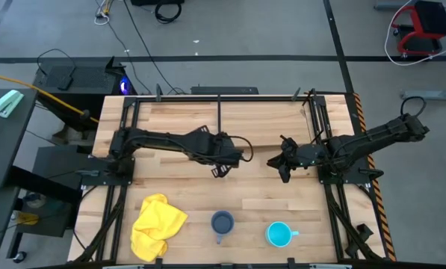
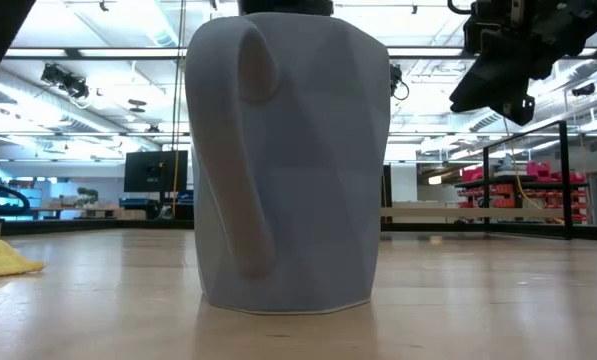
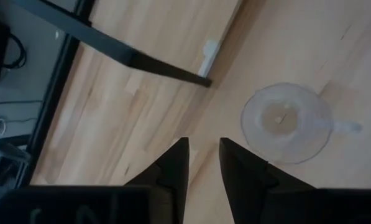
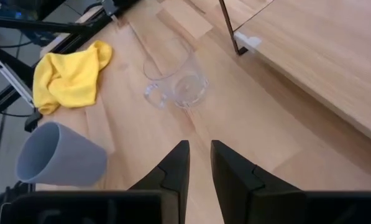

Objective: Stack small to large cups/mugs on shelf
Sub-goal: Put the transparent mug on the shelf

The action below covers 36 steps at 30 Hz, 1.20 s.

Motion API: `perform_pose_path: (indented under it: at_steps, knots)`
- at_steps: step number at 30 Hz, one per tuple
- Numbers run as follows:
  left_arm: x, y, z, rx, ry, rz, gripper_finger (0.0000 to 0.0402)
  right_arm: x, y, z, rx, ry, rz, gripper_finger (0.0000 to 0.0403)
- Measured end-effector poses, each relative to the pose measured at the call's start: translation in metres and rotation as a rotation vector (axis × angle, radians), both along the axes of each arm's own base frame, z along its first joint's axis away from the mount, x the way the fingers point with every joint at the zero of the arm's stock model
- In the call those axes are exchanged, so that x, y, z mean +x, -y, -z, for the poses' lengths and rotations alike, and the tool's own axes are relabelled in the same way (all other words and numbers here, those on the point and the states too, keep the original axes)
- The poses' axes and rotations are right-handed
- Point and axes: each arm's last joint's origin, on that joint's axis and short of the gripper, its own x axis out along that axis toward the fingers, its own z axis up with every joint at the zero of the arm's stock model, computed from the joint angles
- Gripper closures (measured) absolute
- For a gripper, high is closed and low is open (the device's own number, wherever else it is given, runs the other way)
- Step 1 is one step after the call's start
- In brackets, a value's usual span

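The small clear glass cup [image 3: 286, 122] stands on its base on the tabletop in front of the shelf [image 1: 223, 119]; it also shows in the right wrist view [image 4: 179, 84]. The grey-blue mug [image 1: 222, 223] and the cyan mug [image 1: 279, 235] stand upright near the table's near edge. The grey-blue mug fills the low view [image 2: 288, 170]. My left gripper [image 1: 224, 167] and right gripper [image 1: 281, 167] hover mid-table facing each other, above and on either side of the glass cup. Both are shut but for a narrow slit, and empty.
A yellow cloth [image 1: 157, 224] lies crumpled at the near left of the table. The shelf's black uprights [image 1: 219, 112] and a white foot [image 4: 247, 42] stand along its near edge. Bare wood lies between the grippers and the mugs.
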Motion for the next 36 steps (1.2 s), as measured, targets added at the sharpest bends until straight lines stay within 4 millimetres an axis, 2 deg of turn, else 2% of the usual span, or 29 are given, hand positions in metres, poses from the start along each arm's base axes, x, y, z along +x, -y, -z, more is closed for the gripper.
perform_pose_path:
  at_steps: [3, 7, 11, 14, 19, 22, 25, 30, 36]
  knots:
    - [-0.007, -0.001, -0.008, 0.033, -0.011, 0.005, 0.0305, 0.001, 0.001, -0.001, 0.003, 0.009, 0.0, 0.0329]
    - [-0.03, -0.006, -0.024, 0.133, -0.061, -0.066, 0.0304, 0.007, 0.005, -0.001, 0.044, 0.037, 0.0, 0.0329]
    - [-0.051, -0.01, -0.032, 0.155, -0.031, -0.094, 0.0312, 0.02, 0.009, -0.006, 0.057, 0.028, -0.004, 0.0329]
    - [-0.075, -0.014, -0.035, 0.158, -0.022, -0.138, 0.0321, 0.036, 0.012, -0.02, 0.031, 0.013, -0.021, 0.0329]
    - [-0.119, -0.024, -0.017, 0.156, -0.013, -0.247, 0.0335, 0.071, 0.018, -0.049, -0.064, -0.061, -0.058, 0.0329]
    - [-0.143, -0.028, 0.0, 0.149, 0.026, -0.29, 0.0342, 0.094, 0.022, -0.057, -0.107, -0.157, -0.07, 0.0329]
    - [-0.16, -0.029, 0.019, 0.133, 0.077, -0.302, 0.035, 0.117, 0.025, -0.055, -0.126, -0.254, -0.116, 0.0329]
    - [-0.18, -0.03, 0.048, 0.088, 0.169, -0.309, 0.036, 0.161, 0.027, -0.04, -0.089, -0.324, -0.302, 0.0329]
    - [-0.193, -0.03, 0.083, 0.073, 0.198, -0.308, 0.0362, 0.2, 0.039, -0.031, -0.084, -0.394, -0.284, 0.0329]
